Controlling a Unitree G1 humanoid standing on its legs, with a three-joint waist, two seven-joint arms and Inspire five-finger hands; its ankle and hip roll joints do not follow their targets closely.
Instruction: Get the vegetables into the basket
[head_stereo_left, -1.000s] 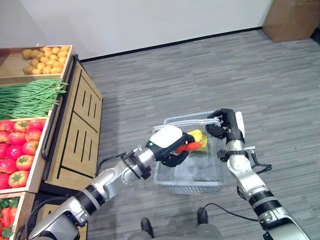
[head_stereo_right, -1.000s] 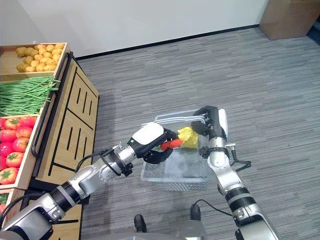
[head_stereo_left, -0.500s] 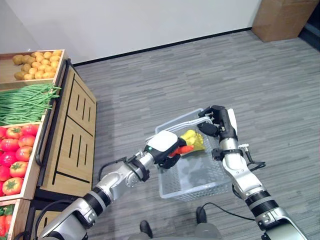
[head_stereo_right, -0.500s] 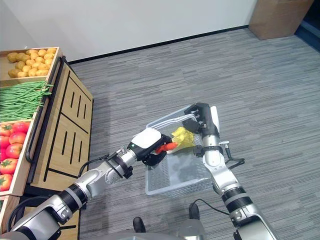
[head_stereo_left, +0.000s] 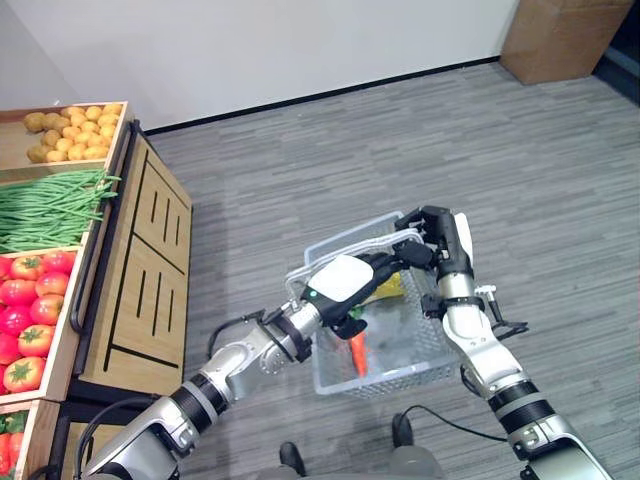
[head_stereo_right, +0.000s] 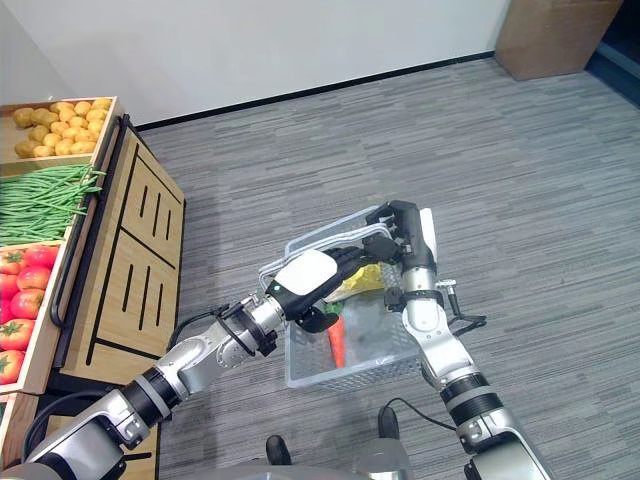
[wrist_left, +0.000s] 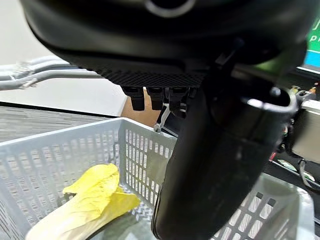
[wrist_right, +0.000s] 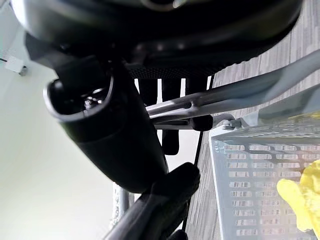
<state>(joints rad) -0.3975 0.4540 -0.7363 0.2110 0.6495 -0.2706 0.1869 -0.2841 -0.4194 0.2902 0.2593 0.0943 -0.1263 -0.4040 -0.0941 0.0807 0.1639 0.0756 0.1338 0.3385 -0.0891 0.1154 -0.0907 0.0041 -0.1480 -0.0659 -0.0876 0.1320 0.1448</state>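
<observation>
Carrot (head_stereo_left: 358, 352) lies just below the relaxed, empty fingers of the left hand (head_stereo_left: 345, 283), long axis pointing down into the basket (head_stereo_left: 432, 350); right hand (head_stereo_left: 437, 238) fingers curl round the basket handle (head_stereo_left: 345, 245).

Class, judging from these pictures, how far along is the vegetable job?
Done: a carrot and a yellow leafy vegetable lie in the basket. In hand: the right hand grips the basket's handles, while the left hand hovers open above. Left: the stand's vegetables.
</observation>
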